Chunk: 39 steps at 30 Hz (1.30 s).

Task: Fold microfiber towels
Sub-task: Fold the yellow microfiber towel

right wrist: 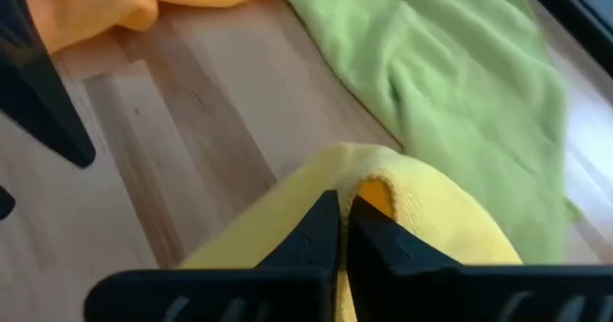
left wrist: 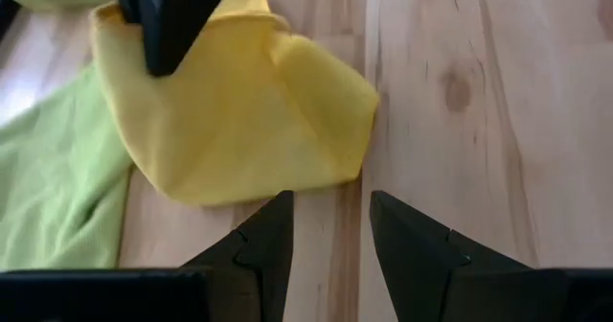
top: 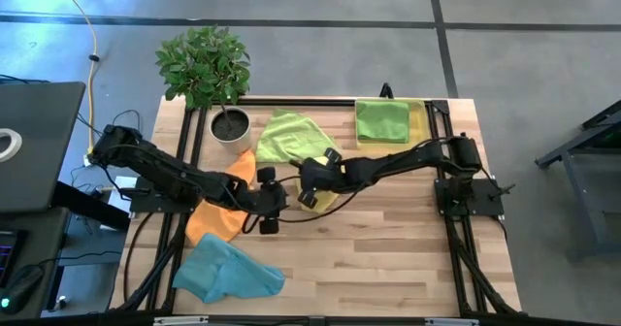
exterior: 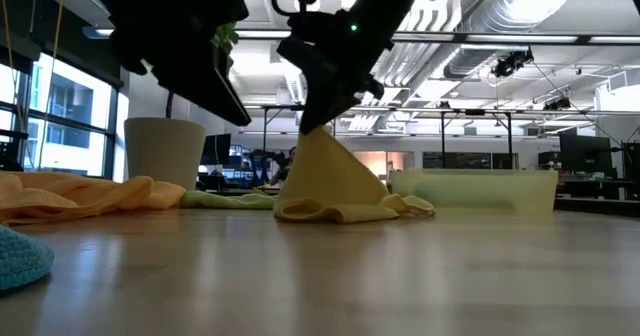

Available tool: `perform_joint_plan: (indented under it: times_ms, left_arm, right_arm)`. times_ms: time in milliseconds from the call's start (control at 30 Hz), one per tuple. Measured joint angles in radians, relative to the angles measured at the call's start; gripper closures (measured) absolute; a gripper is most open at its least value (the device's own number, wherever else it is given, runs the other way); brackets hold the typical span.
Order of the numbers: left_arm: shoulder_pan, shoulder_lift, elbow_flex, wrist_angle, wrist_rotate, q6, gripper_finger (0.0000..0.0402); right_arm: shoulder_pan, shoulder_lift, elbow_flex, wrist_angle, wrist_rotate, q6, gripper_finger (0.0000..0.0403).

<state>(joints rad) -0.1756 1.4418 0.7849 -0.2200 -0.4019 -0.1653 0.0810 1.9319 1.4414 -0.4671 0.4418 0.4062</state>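
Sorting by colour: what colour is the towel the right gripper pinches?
Yellow towel; left wrist view shows it best.

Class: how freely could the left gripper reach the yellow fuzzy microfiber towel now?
Probably freely. The open left gripper faces the yellow fuzzy microfiber towel across bare wood; only the right gripper, pinching the towel's far part, crowds that side.

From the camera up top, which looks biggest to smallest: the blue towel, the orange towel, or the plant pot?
1. Blue towel
2. Orange towel, though the left arm hides part of it, so these two could swap
3. Plant pot, clearly smallest
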Motion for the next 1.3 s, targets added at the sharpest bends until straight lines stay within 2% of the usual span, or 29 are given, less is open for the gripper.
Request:
perform_joint_plan:
  times_ms: [100, 233, 433, 600, 700, 800, 1000, 1167, 1300]
  left_arm:
    - [-0.004, 0.0, 0.0, -0.04, 0.0, -0.024, 0.0272]
    - [-0.004, 0.0, 0.0, -0.055, 0.001, -0.026, 0.0272]
    - [-0.003, 0.0, 0.0, -0.053, 0.002, -0.027, 0.0272]
    - [-0.003, 0.0, 0.0, -0.053, 0.002, -0.044, 0.0272]
    - [-0.003, 0.0, 0.0, -0.05, 0.002, -0.046, 0.0272]
    - [-0.003, 0.0, 0.0, -0.049, 0.002, -0.058, 0.0272]
    - [-0.003, 0.0, 0.0, -0.045, 0.002, -0.06, 0.0272]
    - [-0.003, 0.0, 0.0, -0.046, 0.009, -0.071, 0.0272]
    - [-0.003, 0.0, 0.0, -0.045, 0.01, -0.071, 0.0272]
  right_arm:
    - [-0.018, -0.001, 0.0, 0.031, -0.043, -0.04, 0.0377]
    - [-0.034, -0.034, 0.0, 0.007, -0.076, -0.091, 0.0319]
    - [-0.036, -0.149, 0.0, -0.168, -0.075, -0.144, 0.0242]
    - [-0.032, -0.234, -0.008, -0.437, -0.075, -0.158, 0.0231]
    - [-0.019, -0.272, -0.1, -0.476, -0.074, -0.172, 0.0237]
    - [-0.011, -0.313, -0.263, -0.392, -0.078, -0.176, 0.0245]
    - [-0.014, -0.357, -0.545, 0.03, -0.08, -0.337, 0.0257]
    - [-0.036, -0.355, -0.669, 0.2, -0.086, -0.411, 0.0259]
    - [-0.064, -0.355, -0.732, 0.307, -0.155, -0.406, 0.0259]
